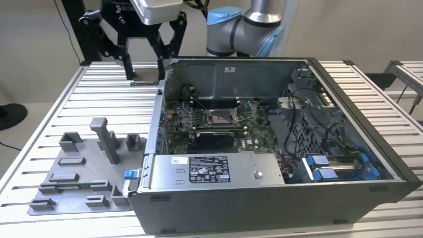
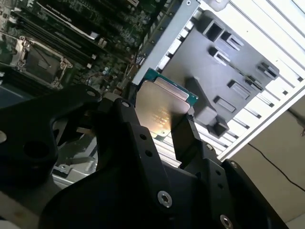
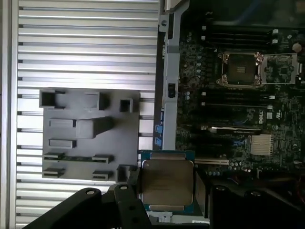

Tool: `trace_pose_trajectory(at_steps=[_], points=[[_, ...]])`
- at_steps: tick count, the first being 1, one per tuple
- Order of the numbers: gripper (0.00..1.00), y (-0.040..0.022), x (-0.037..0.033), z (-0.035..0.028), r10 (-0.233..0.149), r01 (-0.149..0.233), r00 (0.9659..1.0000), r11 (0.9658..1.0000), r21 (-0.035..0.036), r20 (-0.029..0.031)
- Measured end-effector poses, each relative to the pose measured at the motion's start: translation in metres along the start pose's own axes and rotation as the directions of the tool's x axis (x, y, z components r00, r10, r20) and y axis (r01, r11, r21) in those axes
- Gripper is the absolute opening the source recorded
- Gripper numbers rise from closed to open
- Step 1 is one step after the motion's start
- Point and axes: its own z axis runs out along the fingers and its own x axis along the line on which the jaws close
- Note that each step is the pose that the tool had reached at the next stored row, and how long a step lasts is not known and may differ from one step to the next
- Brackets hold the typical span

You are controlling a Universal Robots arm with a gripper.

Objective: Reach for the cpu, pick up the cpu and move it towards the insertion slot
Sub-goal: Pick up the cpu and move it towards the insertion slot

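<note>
A: Where is the cpu [image 3: 166,184]?

B: My gripper [image 3: 167,191] clamps it, raised outside the case wall; the insertion slot [image 1: 219,117] lies toward the exterior view's right, nearer.

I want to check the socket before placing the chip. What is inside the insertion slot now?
The insertion slot shows a dark, empty centre within its metal frame. The cpu is not in it; the gripper holds it beside the case. Fine contacts cannot be made out.

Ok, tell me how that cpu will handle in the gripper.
Probably stiff: the cpu is a flat metal-topped square that shows no bend between the gripper fingers. Its smooth, shiny top suggests it may be slippery. Thin and held by its edges, it could tilt if bumped.
</note>
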Motion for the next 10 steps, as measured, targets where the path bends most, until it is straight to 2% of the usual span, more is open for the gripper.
trace_pose_trajectory(at_steps=[10], points=[[0.00, -0.0007, -0.0456, 0.0003, 0.000, 0.000, 1.0000, 1.0000, 0.0000, 0.0000]])
